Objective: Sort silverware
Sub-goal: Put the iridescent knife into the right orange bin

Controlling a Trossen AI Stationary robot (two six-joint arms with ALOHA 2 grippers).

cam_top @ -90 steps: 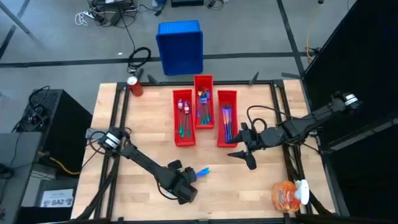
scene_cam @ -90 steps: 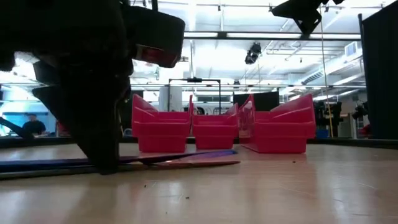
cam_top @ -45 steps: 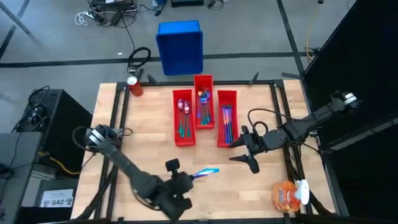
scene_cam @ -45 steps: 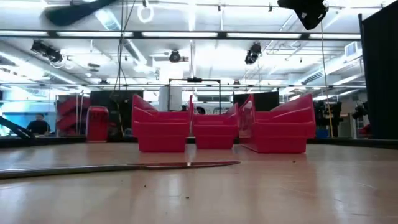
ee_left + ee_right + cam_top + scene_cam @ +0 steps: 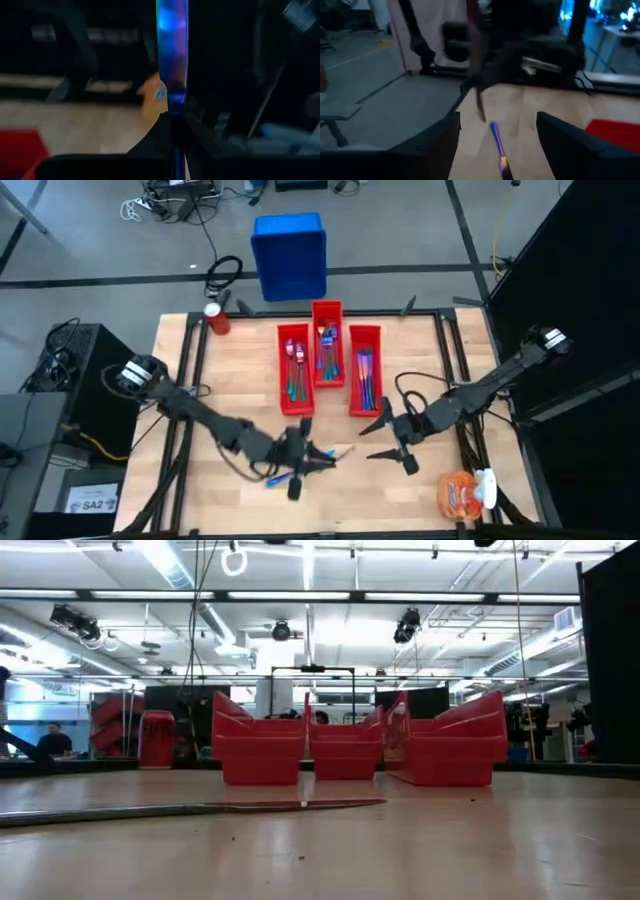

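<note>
A pale wooden worktop point(image 5: 230, 380) with a dark frame stood on a grey floor, a blue bin point(image 5: 289, 256) behind it and a red can point(image 5: 216, 318) at its far left corner. Three long red bins point(image 5: 327, 365) sat side by side mid-worktop, each holding silverware point(image 5: 296, 366) that shimmered teal, blue, purple and pink.

The left tool point(image 5: 318, 457) hung over the near half of the worktop, in front of the bins. It was clenched on a slim utensil point(image 5: 171, 55); the left wrist view showed the handle rising straight out between the dark fingers point(image 5: 150, 142), glowing blue at the top and shading to purple lower down. In the high view a blue stretch of another piece, lying on the worktop, stuck out behind the tool toward the near edge.

The right tool point(image 5: 392, 438) hovered just beside and to the right of the left one, its jaws spread wide and empty. Ahead of it, the right wrist view showed a thin blue-purple piece point(image 5: 499, 150) between its two fingers point(image 5: 427, 145), farther off.

In the low view a long, flat, dark knife point(image 5: 250, 807) lay on the worktop in front of the bins.

An orange bag point(image 5: 462, 494) lay at the near right corner, beyond the right tool.
</note>
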